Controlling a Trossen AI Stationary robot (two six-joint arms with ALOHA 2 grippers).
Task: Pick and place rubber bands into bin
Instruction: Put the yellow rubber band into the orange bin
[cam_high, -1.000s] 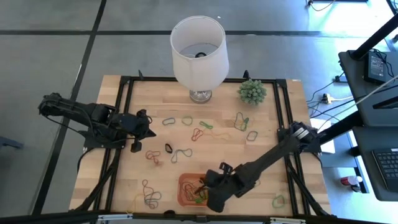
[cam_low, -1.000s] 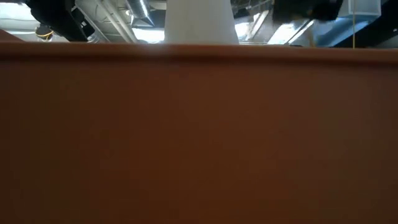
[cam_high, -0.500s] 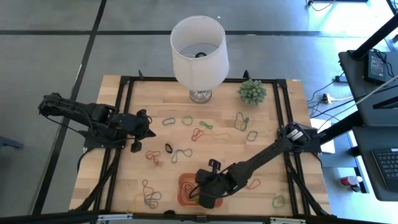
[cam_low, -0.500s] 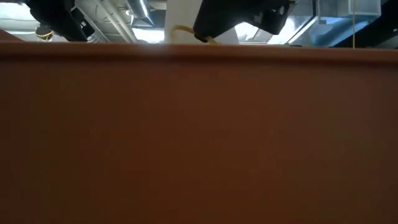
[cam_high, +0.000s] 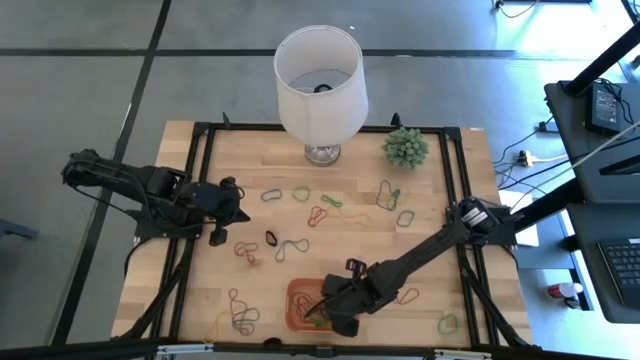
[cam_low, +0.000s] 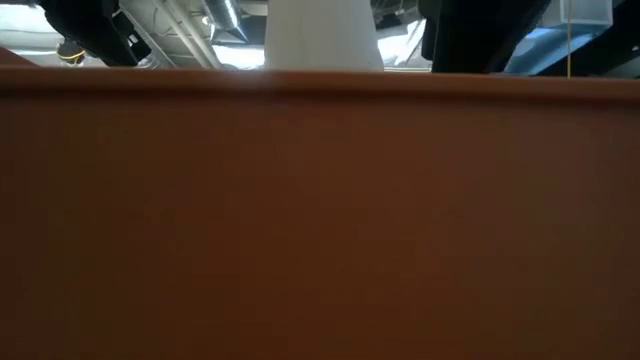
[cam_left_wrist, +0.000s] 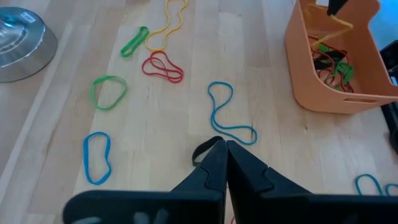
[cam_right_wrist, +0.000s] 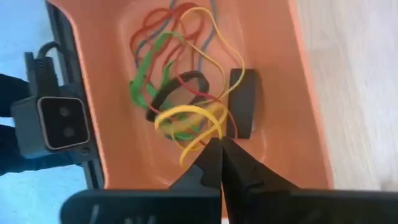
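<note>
The orange bin (cam_high: 297, 287) sits near the table's near edge; its wall (cam_low: 320, 220) fills the low view. It holds red, green, black and blue rubber bands (cam_right_wrist: 163, 68). My right gripper (cam_right_wrist: 219, 146) is over the bin (cam_right_wrist: 112, 56), shut on a yellow rubber band (cam_right_wrist: 186, 113); the high view shows this gripper (cam_high: 325, 302) at the bin's right part. More bands lie loose on the wood: blue (cam_left_wrist: 227, 115), red (cam_left_wrist: 163, 67), green (cam_left_wrist: 109, 91). My left gripper (cam_left_wrist: 222, 152) waits shut over the table's left part (cam_high: 240, 212). My right gripper pinches the yellow rubber band between its two fingertips at a bunched part of the loop (cam_right_wrist: 214, 127), coming from above and pointing down into the bin. The band's loops hang below the fingers (cam_left_wrist: 336, 23) and reach down among the bands in the bin.
A white lampshade (cam_high: 320, 70) on a metal foot (cam_left_wrist: 22, 37) and a small green plant (cam_high: 405, 147) stand at the far edge. Loose bands are scattered over the middle (cam_high: 320, 213) and near-left (cam_high: 240, 315). A small camera (cam_right_wrist: 53, 115) sits right before the bin.
My right gripper, carrying the yellow band, has swung toward the table's left over the bin, then drawn back a little toward the right. It has stayed shut on the band. The bin and the loose bands have not moved.
</note>
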